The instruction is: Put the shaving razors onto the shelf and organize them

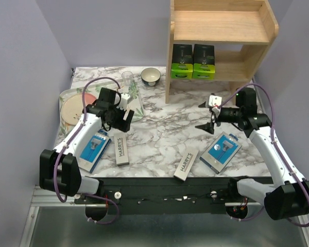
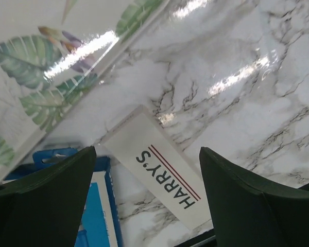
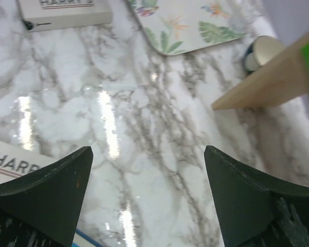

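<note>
Top external shows the shelf (image 1: 257, 25) with two black-and-green boxes (image 1: 193, 62) on its lower tier. I reach forward over the surface (image 1: 165, 134), left gripper (image 1: 124, 116) and right gripper (image 1: 205, 115) both spread wide, empty. Two white boxes (image 1: 122, 150) reading "HARRY'S" and two blue packs (image 1: 221, 152) lie flat nearer me.

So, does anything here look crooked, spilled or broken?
Nothing spilled or broken. Two green-ended boxes stand neatly on the shelf; the two white boxes and two blue packs lie loose on the table at mixed angles.
</note>
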`<action>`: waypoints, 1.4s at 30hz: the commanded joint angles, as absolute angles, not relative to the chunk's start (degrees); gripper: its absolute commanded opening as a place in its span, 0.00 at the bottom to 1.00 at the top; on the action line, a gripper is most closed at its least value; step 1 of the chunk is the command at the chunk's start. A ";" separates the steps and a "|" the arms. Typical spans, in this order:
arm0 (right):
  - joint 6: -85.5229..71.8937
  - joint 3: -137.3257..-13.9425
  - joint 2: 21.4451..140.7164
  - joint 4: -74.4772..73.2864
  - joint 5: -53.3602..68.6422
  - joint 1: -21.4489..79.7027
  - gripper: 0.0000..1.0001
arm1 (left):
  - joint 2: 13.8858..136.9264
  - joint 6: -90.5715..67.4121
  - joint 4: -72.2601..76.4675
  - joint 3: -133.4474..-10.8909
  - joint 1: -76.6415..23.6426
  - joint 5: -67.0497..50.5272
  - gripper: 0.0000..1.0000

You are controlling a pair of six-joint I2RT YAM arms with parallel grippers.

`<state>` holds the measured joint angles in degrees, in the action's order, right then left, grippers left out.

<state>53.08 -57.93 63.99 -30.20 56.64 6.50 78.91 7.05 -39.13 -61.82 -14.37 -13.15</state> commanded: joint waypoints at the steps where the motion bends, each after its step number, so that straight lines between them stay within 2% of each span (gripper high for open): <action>1: 51.78 -56.51 65.12 -37.44 56.78 11.07 0.96 | 78.48 1.35 -42.46 -55.73 -14.33 -8.52 0.90; 6: 43.87 -58.00 66.00 -31.99 56.34 11.77 0.96 | 80.68 -5.01 -41.84 -53.88 -14.33 -7.03 0.90; 14: 41.66 -59.50 65.74 -32.17 56.08 13.18 0.96 | 86.21 -12.65 -39.46 -53.70 -14.50 -8.35 0.89; 23: 38.50 -61.87 66.45 -30.59 54.58 14.41 0.96 | 92.89 -22.48 -38.06 -55.10 -14.85 -9.22 0.73; 27: 38.15 -61.26 66.44 -31.02 53.26 14.50 0.96 | 98.42 -26.97 -36.65 -64.30 -17.74 -11.68 0.68; 32: 37.44 -59.24 66.88 -30.76 51.60 15.29 0.96 | 109.67 -33.21 -34.90 -76.62 -21.35 -15.28 0.66; 34: 36.40 -58.54 67.41 -30.06 49.41 16.77 0.96 | 113.44 -36.99 -33.41 -81.01 -23.71 -16.87 0.67; 35: 34.73 -57.32 67.59 -27.71 44.52 17.48 0.96 | 114.42 -38.39 -32.79 -81.91 -24.60 -17.83 0.69; 37: 28.15 -56.69 68.37 -25.41 40.28 19.76 0.97 | 115.31 -42.08 -29.12 -82.00 -25.92 -22.48 0.77; 38: 24.38 -55.82 68.55 -21.75 33.55 20.73 0.97 | 115.05 -42.19 -28.31 -81.83 -26.97 -23.28 0.83; 42: 4.89 -54.32 70.48 -15.66 21.04 25.83 1.00 | 109.53 -41.49 -27.95 -80.51 -24.89 -18.12 0.89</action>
